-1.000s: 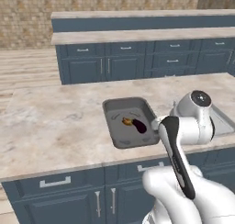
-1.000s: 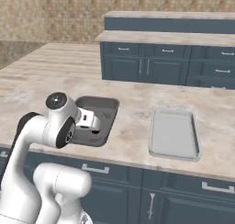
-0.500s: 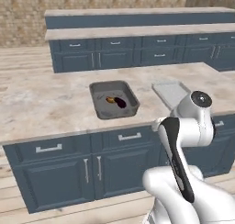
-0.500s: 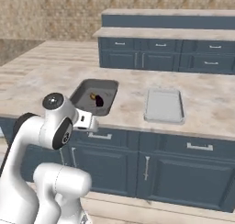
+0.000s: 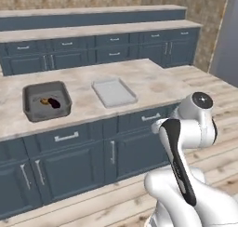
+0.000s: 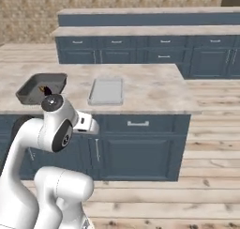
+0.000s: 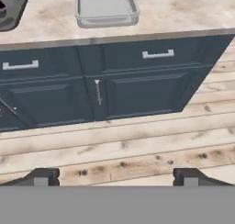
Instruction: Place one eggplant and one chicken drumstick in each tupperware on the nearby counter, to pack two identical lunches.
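**One lunch packed, one tray bare**

Two containers sit on the counter [image 5: 153, 84]: the dark grey tub [image 5: 46, 100] toward one end, holding a dark eggplant [image 5: 55, 103] and a brownish drumstick [image 5: 44, 101] side by side, and the pale grey tray [image 5: 114, 92] just beside it, with nothing in it that I can make out. So I judge half the job done, and the step in hand is fetching a second pair of foods for the tray.

My gripper [image 7: 117, 177] is apart, fingertips spread wide with nothing between them, hanging off the counter's edge and looking down at the blue cabinet doors [image 7: 137, 92] and the plank floor [image 7: 137, 145]. I stand well back from the island, so nothing on it is within easy reach.

To do this well, I would keep the arm tucked while the base drives, find the spare eggplant and drumstick first, and take one at a time with the jaws across its narrow girth. On returning I should line up square to the tray; its walls look low, so a rounded piece could roll out if dropped rather than set down. The tub I leave alone.
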